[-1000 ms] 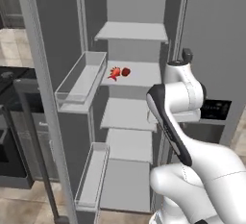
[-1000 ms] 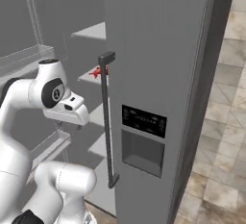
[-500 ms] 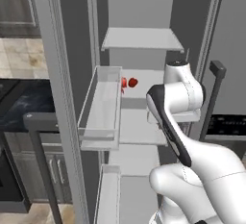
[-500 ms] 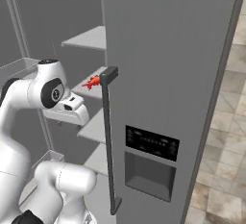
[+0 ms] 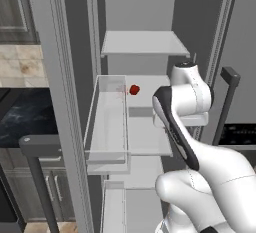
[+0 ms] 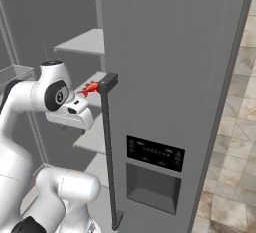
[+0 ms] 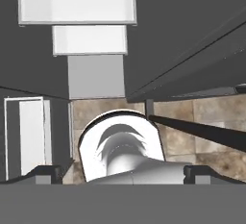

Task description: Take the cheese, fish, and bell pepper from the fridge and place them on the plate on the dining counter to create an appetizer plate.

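The fridge (image 6: 175, 67) stands with its left door swung wide and its right door shut. On a middle shelf (image 5: 150, 84) lies the bell pepper (image 5: 134, 90), a small dark-red blob. The slim red-orange fish (image 6: 90, 88) lies on the same shelf, just behind the right door's handle (image 6: 107, 147). My gripper (image 7: 122, 172) hangs in front of the shelves, below that shelf's height, and points down at the floor. It is open, with its fingertips (image 7: 45, 172) far apart and nothing between them. The cheese, the plate and the dining counter are out of view.
The open left door (image 5: 60, 102) carries clear bins (image 5: 107, 122) that jut toward my arm. A dark bar handle (image 5: 37, 177) stands at the lower left. The black dispenser panel (image 6: 155, 153) is on the shut door. Tiled floor (image 6: 235, 152) lies to the right.
The whole picture has shifted and grown: the base has driven closer to the fridge. The arm keeps its folded pose, and the food on the shelf has not moved.
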